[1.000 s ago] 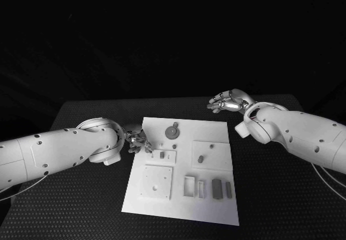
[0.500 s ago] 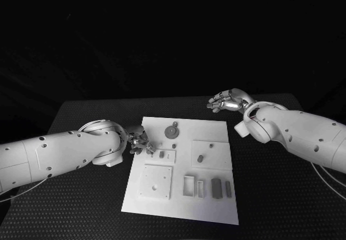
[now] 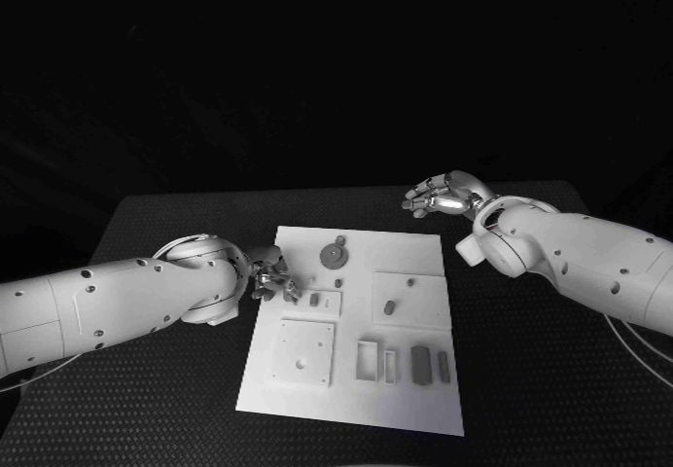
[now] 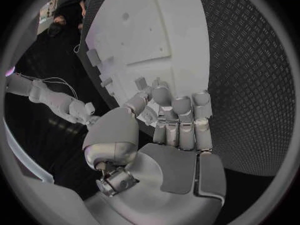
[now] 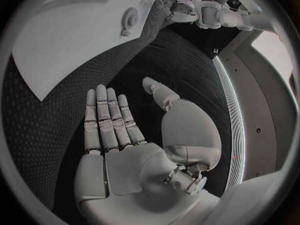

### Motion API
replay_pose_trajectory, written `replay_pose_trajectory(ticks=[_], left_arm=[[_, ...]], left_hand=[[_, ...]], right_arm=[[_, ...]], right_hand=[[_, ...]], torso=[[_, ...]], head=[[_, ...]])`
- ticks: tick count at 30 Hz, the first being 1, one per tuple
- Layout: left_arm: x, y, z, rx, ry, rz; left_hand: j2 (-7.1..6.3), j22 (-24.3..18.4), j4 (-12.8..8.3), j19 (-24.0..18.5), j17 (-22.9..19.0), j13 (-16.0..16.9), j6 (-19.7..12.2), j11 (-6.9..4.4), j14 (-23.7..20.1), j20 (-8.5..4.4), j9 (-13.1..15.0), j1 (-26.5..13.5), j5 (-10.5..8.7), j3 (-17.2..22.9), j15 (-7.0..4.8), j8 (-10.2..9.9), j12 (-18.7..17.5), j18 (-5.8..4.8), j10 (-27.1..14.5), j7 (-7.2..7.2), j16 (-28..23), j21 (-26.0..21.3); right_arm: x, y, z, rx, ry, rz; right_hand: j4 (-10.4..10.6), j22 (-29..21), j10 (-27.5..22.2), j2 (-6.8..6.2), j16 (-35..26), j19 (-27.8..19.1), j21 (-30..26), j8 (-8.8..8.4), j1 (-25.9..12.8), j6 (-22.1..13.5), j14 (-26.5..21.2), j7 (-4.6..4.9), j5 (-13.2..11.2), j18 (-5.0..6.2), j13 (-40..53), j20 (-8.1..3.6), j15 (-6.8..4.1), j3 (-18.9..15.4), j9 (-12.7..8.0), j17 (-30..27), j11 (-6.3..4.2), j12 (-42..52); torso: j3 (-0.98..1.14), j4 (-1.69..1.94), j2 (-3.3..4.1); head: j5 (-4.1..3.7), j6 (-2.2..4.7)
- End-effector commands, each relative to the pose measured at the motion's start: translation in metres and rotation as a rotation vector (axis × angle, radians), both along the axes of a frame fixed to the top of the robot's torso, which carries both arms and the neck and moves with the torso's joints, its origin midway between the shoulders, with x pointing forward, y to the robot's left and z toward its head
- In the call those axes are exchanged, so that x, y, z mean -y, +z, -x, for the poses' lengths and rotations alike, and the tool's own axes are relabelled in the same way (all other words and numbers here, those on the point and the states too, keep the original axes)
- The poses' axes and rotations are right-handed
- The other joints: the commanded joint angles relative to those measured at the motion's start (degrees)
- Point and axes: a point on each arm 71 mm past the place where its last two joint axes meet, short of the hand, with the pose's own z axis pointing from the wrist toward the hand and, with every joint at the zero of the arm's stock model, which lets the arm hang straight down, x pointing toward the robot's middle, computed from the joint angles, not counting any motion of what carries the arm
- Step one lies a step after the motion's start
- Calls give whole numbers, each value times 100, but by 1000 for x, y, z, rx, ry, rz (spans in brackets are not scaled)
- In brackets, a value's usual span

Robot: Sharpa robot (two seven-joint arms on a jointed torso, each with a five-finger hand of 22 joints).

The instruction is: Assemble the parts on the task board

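at the left edge of the task board [image 3: 407,394], the left hand [image 3: 269,275] is seen with fingers [image 4: 181,107] curled together, tips close over the board's edge. whether a small part is pinched between thumb and fingertips cannot be told; something pale sits near the tips in the left wrist view but it is too small to call. the right hand [image 3: 446,197] is held above the counter [image 3: 561,389] past the board's far right corner, fingers [image 5: 106,115] straight and side by side, thumb apart, nothing held.

the parts lie spread over the board: a round gear-like disc [image 3: 334,257] near the far edge, a small peg [image 3: 390,309] mid-board, a dark rectangular block [image 3: 422,368] and a thin strip [image 3: 444,366] near the front edge beside open slots.

handling, as judged: parts look small, rigid, light, likely smooth plastic, so easily flicked or dropped. best taken by a fingertip pinch across the narrow sides; the disc by its rim.
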Motion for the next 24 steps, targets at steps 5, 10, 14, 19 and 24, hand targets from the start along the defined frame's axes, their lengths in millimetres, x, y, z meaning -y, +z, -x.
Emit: replay_pose_trajectory(ticks=[5, 10, 14, 19, 24], left_arm=[[3, 0, 0, 37, -22, -29], [4, -2, 1, 46, -21, -35], [4, -4, 1, 49, -19, -35], [5, -5, 2, 57, -20, -36], [5, -4, 2, 70, -19, -31]], left_hand=[[47, 127, -34, 54, 23, 38, 195, -40, 26, -548, 96, 3, 52, 26, -40, 427, 79, 15, 20, -138, 71, 56], [43, 127, -36, 65, 41, 69, 208, -52, 37, -558, 97, -10, 58, 32, -53, 472, 131, 18, 25, -151, 115, 90], [38, 127, -38, 68, 46, 78, 210, -55, 40, -561, 96, -12, 64, 34, -57, 486, 146, 20, 24, -154, 129, 101], [27, 127, -37, 78, 61, 103, 222, -65, 50, -571, 97, -24, 75, 38, -69, 527, 190, 24, 26, -164, 168, 132], [15, 127, -37, 86, 73, 124, 227, -74, 56, -581, 97, -27, 82, 45, -81, 567, 232, 29, 26, -173, 204, 161]], right_arm=[[-2, 0, 1, -1, 16, -4], [-1, 0, 1, -1, 16, -4], [-1, 0, 1, -1, 16, -4], [-1, 0, 1, -1, 16, -4], [-1, 0, 1, -1, 16, -4]], right_hand=[[20, 7, 41, -26, -27, -8, -37, 18, -39, 19, -4, 105, 36, 36, -2, 4, 30, -20, -10, -5, 14, -25], [21, 8, 42, -26, -27, -7, -39, 18, -40, 19, -4, 105, 37, 37, -2, 4, 30, -20, -11, -5, 14, -26], [22, 9, 42, -26, -27, -7, -40, 18, -40, 19, -4, 105, 38, 37, -2, 4, 30, -20, -11, -6, 14, -26], [22, 10, 42, -26, -27, -7, -41, 19, -40, 19, -4, 105, 39, 37, -2, 4, 30, -20, -12, -6, 14, -27], [23, 11, 43, -25, -27, -6, -43, 19, -41, 19, -4, 105, 40, 37, -2, 4, 30, -21, -12, -6, 14, -28]], torso=[[2, -3, -3], [3, -2, 2], [1, -2, -1], [3, -1, 0], [1, -1, -2]], head=[[4, -9], [1, -14], [0, -16], [-3, -19], [-7, -17]])
